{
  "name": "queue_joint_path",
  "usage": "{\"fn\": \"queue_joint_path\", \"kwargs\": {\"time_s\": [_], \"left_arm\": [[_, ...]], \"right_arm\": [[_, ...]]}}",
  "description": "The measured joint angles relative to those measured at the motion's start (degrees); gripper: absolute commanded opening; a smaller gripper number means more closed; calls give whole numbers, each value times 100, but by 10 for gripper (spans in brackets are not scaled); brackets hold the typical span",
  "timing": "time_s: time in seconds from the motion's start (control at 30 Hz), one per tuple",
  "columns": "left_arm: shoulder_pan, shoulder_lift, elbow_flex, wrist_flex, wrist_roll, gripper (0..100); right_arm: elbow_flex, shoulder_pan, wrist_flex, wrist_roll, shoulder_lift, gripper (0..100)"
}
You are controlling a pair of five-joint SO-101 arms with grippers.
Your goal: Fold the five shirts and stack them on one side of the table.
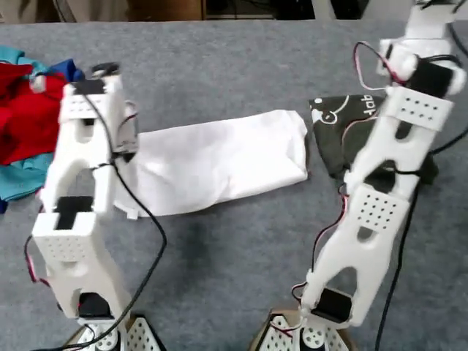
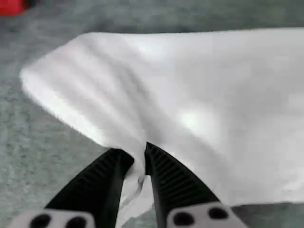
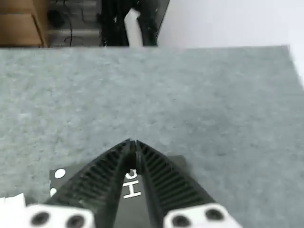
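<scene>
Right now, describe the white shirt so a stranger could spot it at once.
On the grey table, look to the middle. The white shirt lies there in a long band, one end pinched in the left claw. It is the only white one: a black shirt lies on one side, a red shirt on the other.

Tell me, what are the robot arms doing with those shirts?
They're folding shirts. The left gripper has its fingers shut on an edge of the white shirt, which lies partly folded in the middle of the table. The right gripper sits shut over the black shirt. A red shirt and a teal shirt wait in a heap at the table's side.
</scene>
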Motion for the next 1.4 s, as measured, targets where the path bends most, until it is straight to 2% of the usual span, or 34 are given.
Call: {"fn": "queue_joint_path", "kwargs": {"time_s": [0.33,0.57,0.8,1.03,1.2,1.4], "left_arm": [[1662,9,-1231,35,721,19],[2637,870,-2514,-35,1169,19],[3138,2136,-4510,-35,1758,19],[3578,3367,-6136,-35,2057,19],[3771,3815,-6804,-35,2145,19],[3921,3956,-6919,-378,2163,19]], "right_arm": [[-9,721,44,0,-185,2],[-9,1204,-97,0,-185,2],[-9,1204,-97,0,-185,2],[-9,1204,-114,0,-185,2],[-9,1204,-114,0,-185,2],[-9,1204,-114,0,-185,2]]}}
